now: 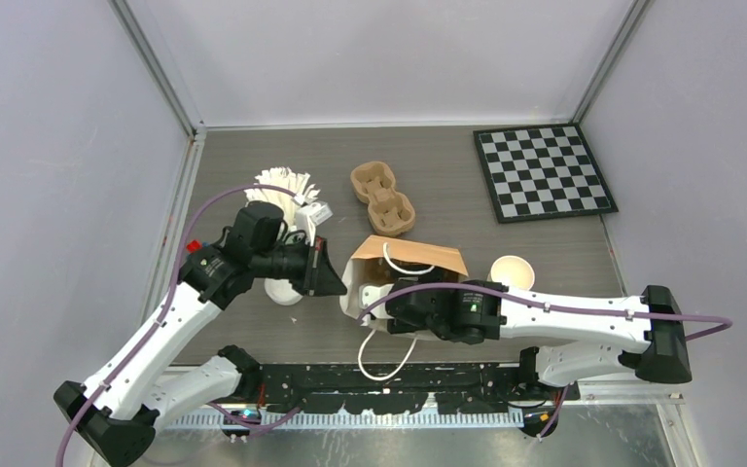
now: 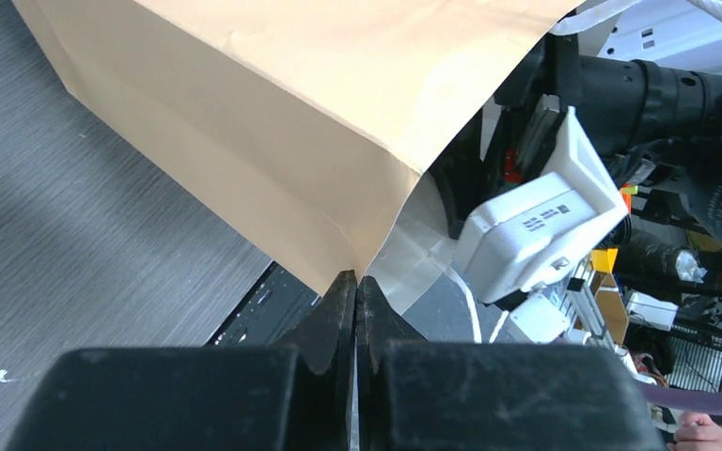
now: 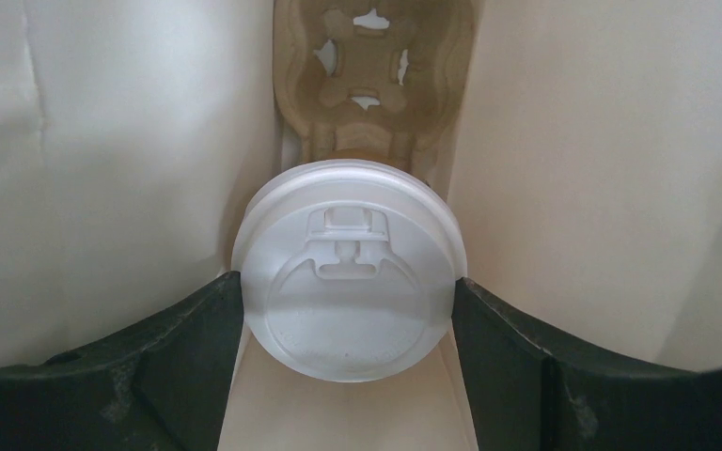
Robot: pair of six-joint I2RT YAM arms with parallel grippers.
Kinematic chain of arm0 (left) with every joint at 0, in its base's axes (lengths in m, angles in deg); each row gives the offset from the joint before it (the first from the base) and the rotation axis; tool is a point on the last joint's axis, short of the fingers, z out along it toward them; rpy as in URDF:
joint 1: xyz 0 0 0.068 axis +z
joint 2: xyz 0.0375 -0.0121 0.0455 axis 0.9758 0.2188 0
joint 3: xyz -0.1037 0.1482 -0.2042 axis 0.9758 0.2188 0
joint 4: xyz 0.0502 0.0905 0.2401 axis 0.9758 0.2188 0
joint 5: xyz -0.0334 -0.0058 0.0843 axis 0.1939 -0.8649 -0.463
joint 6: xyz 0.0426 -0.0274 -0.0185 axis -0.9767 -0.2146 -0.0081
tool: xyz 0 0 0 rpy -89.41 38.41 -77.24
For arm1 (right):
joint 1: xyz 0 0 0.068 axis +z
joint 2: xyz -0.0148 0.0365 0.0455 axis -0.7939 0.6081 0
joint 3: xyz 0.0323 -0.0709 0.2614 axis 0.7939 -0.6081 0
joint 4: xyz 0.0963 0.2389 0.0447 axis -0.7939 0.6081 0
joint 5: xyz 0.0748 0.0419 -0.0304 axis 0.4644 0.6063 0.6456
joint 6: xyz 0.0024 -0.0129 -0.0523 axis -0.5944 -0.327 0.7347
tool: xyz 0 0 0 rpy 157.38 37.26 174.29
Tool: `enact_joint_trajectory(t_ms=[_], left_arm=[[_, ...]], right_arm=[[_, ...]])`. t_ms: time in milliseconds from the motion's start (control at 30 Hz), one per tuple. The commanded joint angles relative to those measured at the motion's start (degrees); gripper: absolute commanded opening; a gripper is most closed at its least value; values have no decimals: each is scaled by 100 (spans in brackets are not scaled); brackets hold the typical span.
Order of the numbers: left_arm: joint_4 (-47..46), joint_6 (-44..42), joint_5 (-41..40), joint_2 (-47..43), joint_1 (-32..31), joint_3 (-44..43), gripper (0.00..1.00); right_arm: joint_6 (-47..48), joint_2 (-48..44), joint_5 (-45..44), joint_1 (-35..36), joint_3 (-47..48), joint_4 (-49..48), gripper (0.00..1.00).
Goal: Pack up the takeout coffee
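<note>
Right arm [image 1: 564,313] in bag [image 1: 418,255], clamping coffee [image 3: 348,272]; left arm [image 1: 170,326] pinching bag.

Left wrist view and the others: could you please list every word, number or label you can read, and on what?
No readable text in any view.
Dark marks on the white housing beside the paper bag: too small to read.
Lid of the takeout coffee: embossed shapes only, no letters.

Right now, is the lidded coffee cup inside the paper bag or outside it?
Inside. The right wrist view shows the takeout coffee held between the right fingers, paper bag walls around it.
</note>
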Motion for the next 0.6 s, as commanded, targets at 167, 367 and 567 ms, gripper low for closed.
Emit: enact_joint_trajectory(t_ms=[167,367,567], left_arm=[[-376,-67,496,-26,-23,53,0],[-426,-59,550,-39,-16,26,0],[-469,-49,583,36,-21,62,0]], right_arm=[[170,-44,12,-166,-101,-252,72],[302,64,162,-317,-151,-381,72],[447,218,348,-612,-208,-654,72]])
